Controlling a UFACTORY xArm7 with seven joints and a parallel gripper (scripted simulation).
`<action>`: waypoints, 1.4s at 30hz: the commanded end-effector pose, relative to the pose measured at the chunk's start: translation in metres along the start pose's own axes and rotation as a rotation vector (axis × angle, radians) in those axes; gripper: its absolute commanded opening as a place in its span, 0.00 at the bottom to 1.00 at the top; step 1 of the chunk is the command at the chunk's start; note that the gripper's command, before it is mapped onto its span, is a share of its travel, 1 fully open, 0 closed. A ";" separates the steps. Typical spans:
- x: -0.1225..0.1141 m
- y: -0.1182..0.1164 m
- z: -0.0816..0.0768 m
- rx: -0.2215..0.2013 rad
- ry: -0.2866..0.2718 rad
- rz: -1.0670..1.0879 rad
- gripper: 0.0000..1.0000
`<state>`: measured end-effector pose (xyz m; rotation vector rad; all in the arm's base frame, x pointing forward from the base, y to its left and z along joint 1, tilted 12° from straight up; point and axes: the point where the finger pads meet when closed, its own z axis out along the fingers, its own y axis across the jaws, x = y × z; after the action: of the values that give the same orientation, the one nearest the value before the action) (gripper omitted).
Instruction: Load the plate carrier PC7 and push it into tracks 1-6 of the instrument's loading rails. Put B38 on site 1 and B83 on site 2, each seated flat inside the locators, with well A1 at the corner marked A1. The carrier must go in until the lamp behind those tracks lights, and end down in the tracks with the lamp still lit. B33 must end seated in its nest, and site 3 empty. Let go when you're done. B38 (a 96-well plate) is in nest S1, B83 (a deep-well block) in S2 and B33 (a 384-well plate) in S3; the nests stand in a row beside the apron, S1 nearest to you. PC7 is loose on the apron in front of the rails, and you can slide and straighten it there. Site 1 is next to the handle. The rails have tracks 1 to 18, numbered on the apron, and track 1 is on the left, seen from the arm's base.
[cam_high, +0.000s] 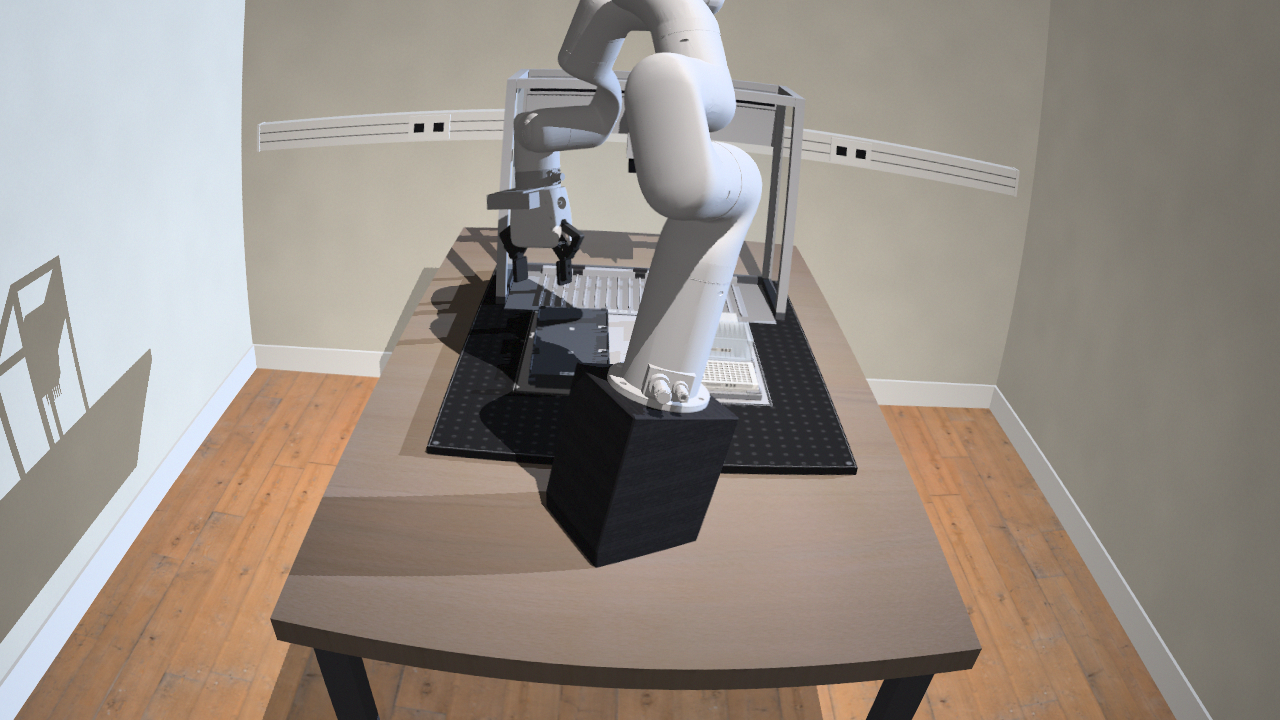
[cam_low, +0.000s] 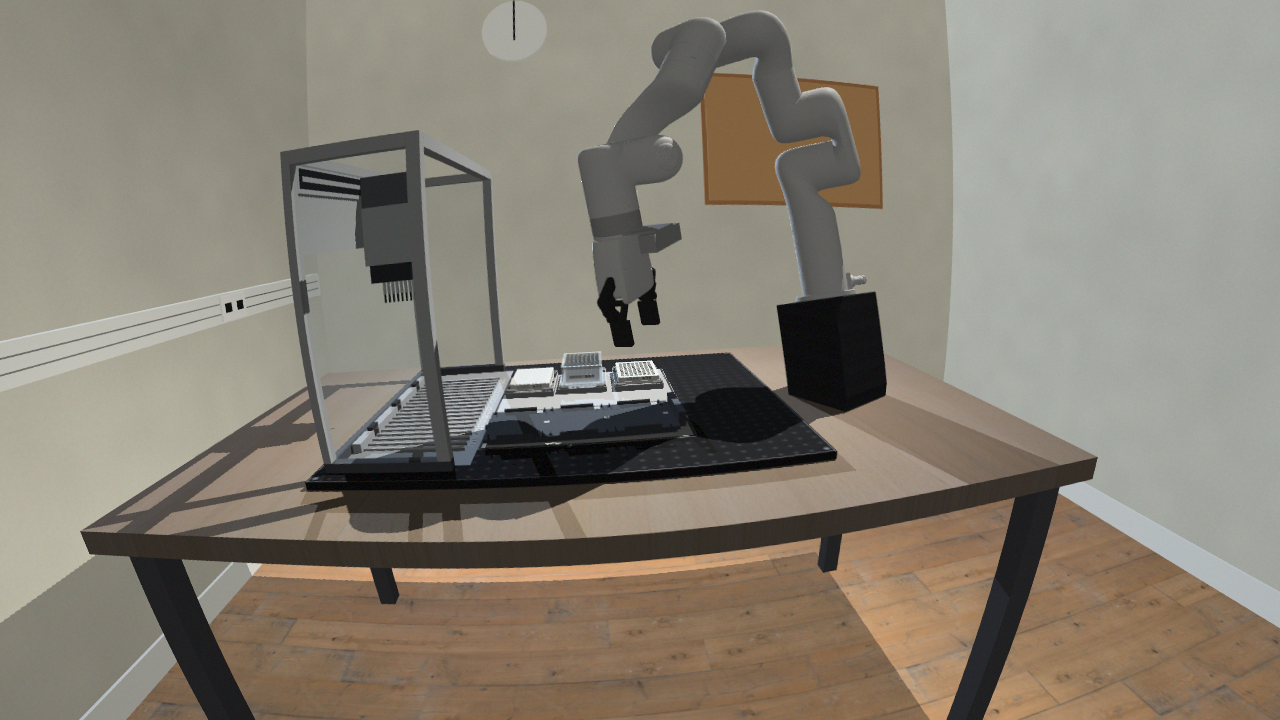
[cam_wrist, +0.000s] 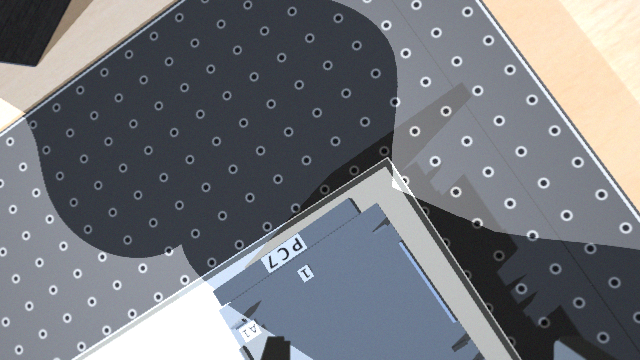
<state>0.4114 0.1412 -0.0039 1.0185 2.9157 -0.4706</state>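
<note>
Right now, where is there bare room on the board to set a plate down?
Bare perforated board lies between the carrier PC7 and the arm's black pedestal. It is crowded by the three nests and the rails. The open end effector holds nothing.

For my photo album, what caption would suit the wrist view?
Looking down on plate carrier PC7, its site 1 bare, lying on the dotted black base plate.

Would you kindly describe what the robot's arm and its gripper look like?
The arm is smooth white with rounded, bulky joints and no outside cables along it; two small silver connectors stick out near its foot. It stands on a black block. The gripper has a pale body and short black fingers.
</note>
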 end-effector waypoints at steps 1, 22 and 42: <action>-0.016 -0.004 -0.001 -0.014 0.003 0.043 1.00; -0.088 -0.040 0.001 -0.070 0.020 0.296 1.00; -0.146 -0.084 0.005 -0.127 0.030 0.584 1.00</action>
<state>0.4687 0.0093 0.0258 1.6691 2.5297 -0.2722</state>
